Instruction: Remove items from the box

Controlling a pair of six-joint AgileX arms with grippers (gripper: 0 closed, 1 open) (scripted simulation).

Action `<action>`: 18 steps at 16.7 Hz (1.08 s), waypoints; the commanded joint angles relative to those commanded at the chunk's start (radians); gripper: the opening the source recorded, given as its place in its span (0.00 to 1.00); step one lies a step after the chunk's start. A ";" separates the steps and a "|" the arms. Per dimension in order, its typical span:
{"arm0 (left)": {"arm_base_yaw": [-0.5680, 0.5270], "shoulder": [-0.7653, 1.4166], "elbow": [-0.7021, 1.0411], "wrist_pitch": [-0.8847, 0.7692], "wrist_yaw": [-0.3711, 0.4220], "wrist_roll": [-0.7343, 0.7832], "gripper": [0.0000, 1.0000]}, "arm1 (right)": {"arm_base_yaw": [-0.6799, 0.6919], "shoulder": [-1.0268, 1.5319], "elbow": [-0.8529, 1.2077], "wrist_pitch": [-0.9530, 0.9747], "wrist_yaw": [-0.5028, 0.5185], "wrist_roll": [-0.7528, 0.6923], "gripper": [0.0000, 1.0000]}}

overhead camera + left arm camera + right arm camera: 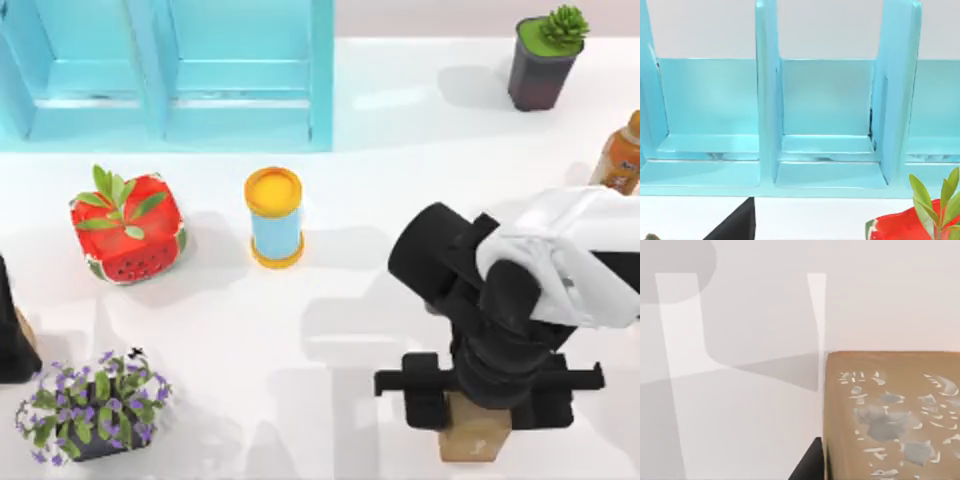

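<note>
The box is a light-blue open shelf with upright dividers along the back left of the table. The left wrist view looks into its compartments from the front, and nothing lies in the ones it shows. A small tan cardboard-coloured cube with a pale mark sits low at the front right, far from the box. My right gripper hangs over it, its fingers closed against the cube's sides. In the right wrist view, one dark finger touches the edge of the cube. My left arm stays parked at the left edge.
A red watermelon-print cube with leaves and a blue cylinder with a yellow lid stand in front of the box. A purple flower pot is at the front left. A dark succulent pot and an orange bottle are at the back right.
</note>
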State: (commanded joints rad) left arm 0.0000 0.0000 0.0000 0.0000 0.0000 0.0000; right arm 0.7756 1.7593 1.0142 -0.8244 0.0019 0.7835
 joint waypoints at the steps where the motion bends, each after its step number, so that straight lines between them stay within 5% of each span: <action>1: 0.000 0.000 0.000 0.000 0.000 0.000 1.00 | 0.000 0.000 0.000 0.000 0.000 0.000 0.83; 4: 0.000 0.000 0.000 0.000 0.000 0.000 1.00 | 0.000 0.000 0.000 0.000 0.000 0.000 1.00; 18: 0.000 0.000 0.000 0.000 0.000 0.000 1.00 | 0.000 -0.031 0.074 -0.105 0.006 0.001 1.00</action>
State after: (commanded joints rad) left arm 0.0000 0.0000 0.0000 0.0000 0.0000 0.0000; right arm 0.7757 1.7282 1.0884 -0.9294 0.0084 0.7843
